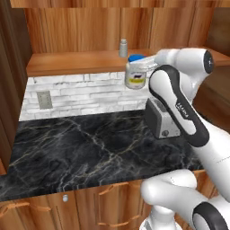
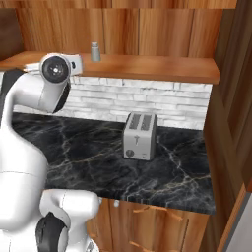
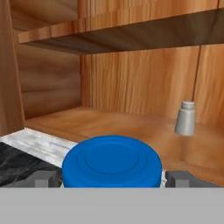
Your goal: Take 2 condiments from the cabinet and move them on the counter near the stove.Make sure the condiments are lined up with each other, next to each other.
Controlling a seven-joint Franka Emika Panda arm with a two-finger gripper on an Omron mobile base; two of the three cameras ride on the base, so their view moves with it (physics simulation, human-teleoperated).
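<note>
The jar (image 1: 135,74), cream-white with a blue lid and yellowish label, appears in the left base view in front of the shelf (image 1: 76,62) edge and above the counter (image 1: 85,148), at the end of the white arm. It hangs clear of the shelf lip. In the hand view the blue lid sits directly between the two dark fingers (image 3: 43,178), one on each side of it. The fingers stand spread wide. Since the jar itself is wide, they grip it even so.

The shaker (image 3: 186,118), slim and grey, stands upright farther back on the shelf of the cabinet (image 2: 147,29), well apart from the jar. A silver toaster (image 2: 140,135) stands on the counter below, against the white brick wall. The stove lies outside these views.

Judged from this arrangement, the step in hand is carrying the first condiment to the counter. To do it well:
- Keep the lid centred between the fingers so both sides hold the jar together.
- Keep the grip firm, so the jar cannot slip out downward.
- Keep the jar upright while carrying it, clear of the shelf edge.
- Lower it past the toaster with room to spare.
- Leave space beside its resting place so the shaker can stand next to it, in line.
</note>
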